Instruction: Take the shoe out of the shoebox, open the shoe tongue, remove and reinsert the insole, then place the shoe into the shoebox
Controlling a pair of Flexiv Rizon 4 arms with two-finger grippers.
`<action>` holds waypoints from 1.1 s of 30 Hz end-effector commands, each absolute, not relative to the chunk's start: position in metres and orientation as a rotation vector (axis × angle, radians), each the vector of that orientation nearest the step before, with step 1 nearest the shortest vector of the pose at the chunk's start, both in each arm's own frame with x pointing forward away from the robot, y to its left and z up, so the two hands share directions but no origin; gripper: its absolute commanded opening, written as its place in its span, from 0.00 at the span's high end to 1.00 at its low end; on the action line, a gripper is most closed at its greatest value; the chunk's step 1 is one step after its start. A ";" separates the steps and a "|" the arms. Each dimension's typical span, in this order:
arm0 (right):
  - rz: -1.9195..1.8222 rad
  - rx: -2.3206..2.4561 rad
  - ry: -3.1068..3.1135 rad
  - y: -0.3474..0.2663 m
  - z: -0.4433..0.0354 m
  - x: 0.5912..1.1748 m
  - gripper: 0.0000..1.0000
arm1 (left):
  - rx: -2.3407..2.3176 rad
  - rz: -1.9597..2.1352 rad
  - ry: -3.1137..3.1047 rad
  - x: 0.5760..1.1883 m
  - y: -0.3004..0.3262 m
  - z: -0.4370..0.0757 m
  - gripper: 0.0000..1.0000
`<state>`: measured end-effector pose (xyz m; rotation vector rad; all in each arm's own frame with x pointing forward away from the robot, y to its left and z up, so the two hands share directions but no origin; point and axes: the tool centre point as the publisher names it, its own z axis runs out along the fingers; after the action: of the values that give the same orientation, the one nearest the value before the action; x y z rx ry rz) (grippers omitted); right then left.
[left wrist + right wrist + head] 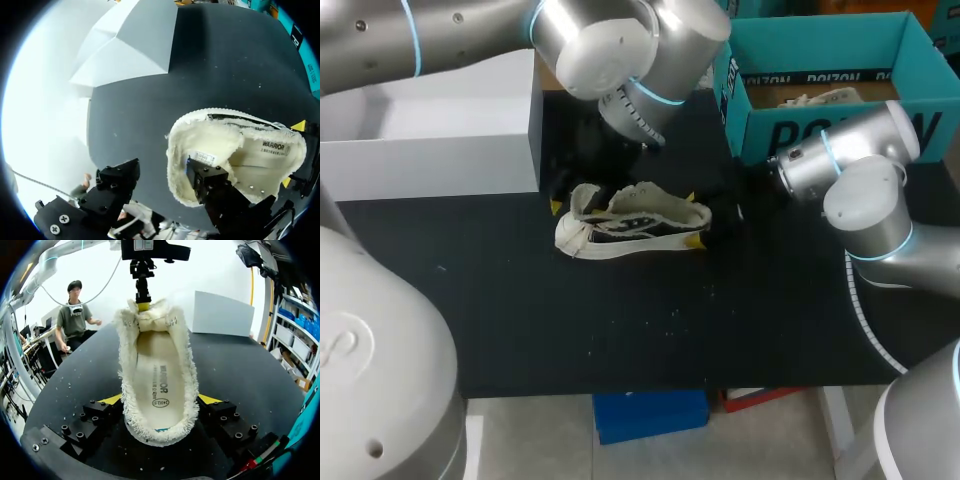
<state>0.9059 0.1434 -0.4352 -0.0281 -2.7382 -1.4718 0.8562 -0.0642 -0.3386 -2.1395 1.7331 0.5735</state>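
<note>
- Now the shoe (630, 225) is on the black table (520, 320), out of the shoebox (820, 45).
- The right gripper (160, 400) has its fingers clamped on the heel, one on each side.
- The left gripper (162, 169) has its fingers apart. One finger is inside the shoe, by the tongue (150, 320). The other is outside and does not touch the shoe.
- The insole (159, 370) lies flat inside the shoe, between the right fingers.
- If the left finger pulls too hard, I think the heel could slip out from between the right fingers, because the fluff there is soft and squashy.
- The tongue looks floppy, so it may fall back over the hole once the finger lets go.
- The insole is thin and bendy, so it could catch on the fluff and fold.
- The shoe is long and narrow, with thick cream fluff all round the rim and a dark side above a pale sole.
</note>
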 end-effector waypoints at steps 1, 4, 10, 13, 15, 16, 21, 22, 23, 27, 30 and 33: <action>-1.470 -0.031 -2.739 0.143 -0.439 0.907 1.00 | -2.174 0.533 1.751 0.852 -0.055 -0.347 0.00; -1.470 -0.031 -2.739 0.143 -0.439 0.907 1.00 | -2.190 0.543 1.741 0.851 -0.054 -0.354 0.00; -1.470 -0.031 -2.739 0.143 -0.439 0.907 1.00 | -2.223 0.497 1.692 0.855 -0.058 -0.344 0.00; -1.470 -0.031 -2.739 0.143 -0.439 0.907 1.00 | -2.231 0.407 1.705 0.854 -0.061 -0.320 0.00; -1.470 -0.031 -2.739 0.143 -0.439 0.907 1.00 | -2.208 0.304 1.792 0.852 -0.069 -0.299 0.00; -1.470 -0.031 -2.739 0.143 -0.439 0.907 1.00 | -2.200 0.217 1.915 0.850 -0.074 -0.287 0.51; -1.470 -0.031 -2.739 0.143 -0.439 0.907 1.00 | -1.731 0.005 2.575 0.844 -0.109 -0.255 1.00; -1.470 -0.031 -2.739 0.143 -0.439 0.907 1.00 | -1.551 -0.005 2.712 0.842 -0.116 -0.254 1.00; -1.470 -0.031 -2.739 0.143 -0.439 0.907 1.00 | -1.358 -0.078 2.864 0.838 -0.122 -0.250 1.00; -1.470 -0.031 -2.739 0.143 -0.439 0.907 1.00 | -0.951 -0.232 3.175 0.840 -0.139 -0.242 1.00; -1.470 -0.031 -2.739 0.143 -0.439 0.907 1.00 | -0.890 -0.131 3.152 0.842 -0.150 -0.245 1.00; -1.470 -0.031 -2.739 0.143 -0.439 0.907 1.00 | -0.890 -0.131 3.152 0.842 -0.150 -0.245 1.00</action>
<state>0.9061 0.1429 -0.4353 -0.0285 -2.7383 -1.4714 0.8390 -0.1549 -0.2409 -1.8449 2.3877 0.1229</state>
